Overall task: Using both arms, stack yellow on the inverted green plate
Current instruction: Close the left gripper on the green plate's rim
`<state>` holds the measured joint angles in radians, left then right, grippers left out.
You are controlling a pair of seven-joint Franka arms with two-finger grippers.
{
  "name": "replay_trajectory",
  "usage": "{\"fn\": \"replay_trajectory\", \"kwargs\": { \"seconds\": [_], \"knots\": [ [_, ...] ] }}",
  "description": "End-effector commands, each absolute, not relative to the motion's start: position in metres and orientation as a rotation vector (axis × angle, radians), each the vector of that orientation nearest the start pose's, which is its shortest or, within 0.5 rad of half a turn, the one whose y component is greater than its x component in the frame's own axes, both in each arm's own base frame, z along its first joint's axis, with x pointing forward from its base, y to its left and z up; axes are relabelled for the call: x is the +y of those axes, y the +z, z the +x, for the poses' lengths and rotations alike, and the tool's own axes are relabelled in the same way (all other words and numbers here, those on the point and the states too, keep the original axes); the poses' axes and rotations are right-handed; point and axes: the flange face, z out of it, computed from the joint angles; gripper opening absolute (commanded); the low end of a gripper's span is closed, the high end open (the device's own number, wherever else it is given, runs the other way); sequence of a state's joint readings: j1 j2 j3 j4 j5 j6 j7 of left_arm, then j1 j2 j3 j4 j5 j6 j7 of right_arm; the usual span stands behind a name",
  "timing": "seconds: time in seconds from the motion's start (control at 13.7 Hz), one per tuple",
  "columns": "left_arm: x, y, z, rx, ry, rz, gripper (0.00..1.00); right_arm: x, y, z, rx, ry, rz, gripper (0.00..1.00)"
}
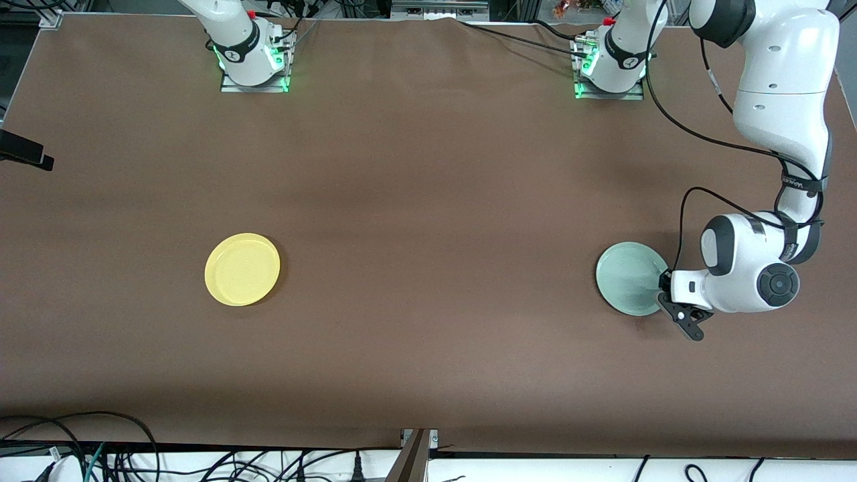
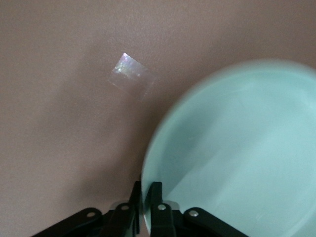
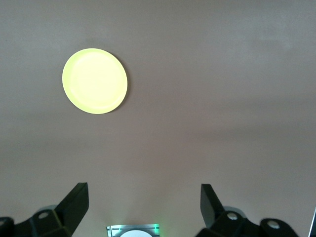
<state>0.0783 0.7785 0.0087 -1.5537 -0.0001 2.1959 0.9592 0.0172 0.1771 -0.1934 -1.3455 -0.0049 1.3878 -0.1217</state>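
We see left gripper (image 2: 146, 197) closing on green plate (image 1: 628, 278) rim | yellow plate (image 1: 242, 269) well apart from it, toward right arm's end, bare table (image 1: 428, 201) between | right gripper (image 3: 143, 200) fingers apart, waiting high.

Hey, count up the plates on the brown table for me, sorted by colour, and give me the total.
Round yellow plastic plate: 1, lying toward the right arm's end of the table.
Round pale mint-green plate: 1, toward the left arm's end, its rim between the left gripper's closing fingers.
Total: 2 plates.
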Motion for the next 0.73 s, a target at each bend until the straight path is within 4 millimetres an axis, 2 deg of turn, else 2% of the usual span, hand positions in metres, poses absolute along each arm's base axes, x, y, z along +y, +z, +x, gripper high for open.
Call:
{"fn": "replay_trajectory", "kwargs": {
  "seconds": [0.0,0.15,0.36,0.44,0.66],
  "knots": [
    [0.055,0.194,0.687,1.402,0.156,-2.879,0.0,-0.093,0.619,0.582,0.101,0.205,-3.152,1.0],
    [0.043,0.22,0.689,1.426,0.183,-2.879,0.0,-0.093,0.617,0.583,0.098,0.209,-3.15,1.0],
    [0.0,0.274,0.692,1.499,0.178,-2.77,0.0,-0.092,0.613,0.585,0.095,0.214,-3.151,1.0],
    [-0.007,0.292,0.697,1.49,0.18,-2.71,0.0,-0.092,0.611,0.587,0.095,0.219,-3.151,1.0],
    [-0.065,0.335,0.695,1.508,0.265,-2.561,0.0,-0.089,0.588,0.599,0.088,0.269,-3.153,1.0]
  ]
}}
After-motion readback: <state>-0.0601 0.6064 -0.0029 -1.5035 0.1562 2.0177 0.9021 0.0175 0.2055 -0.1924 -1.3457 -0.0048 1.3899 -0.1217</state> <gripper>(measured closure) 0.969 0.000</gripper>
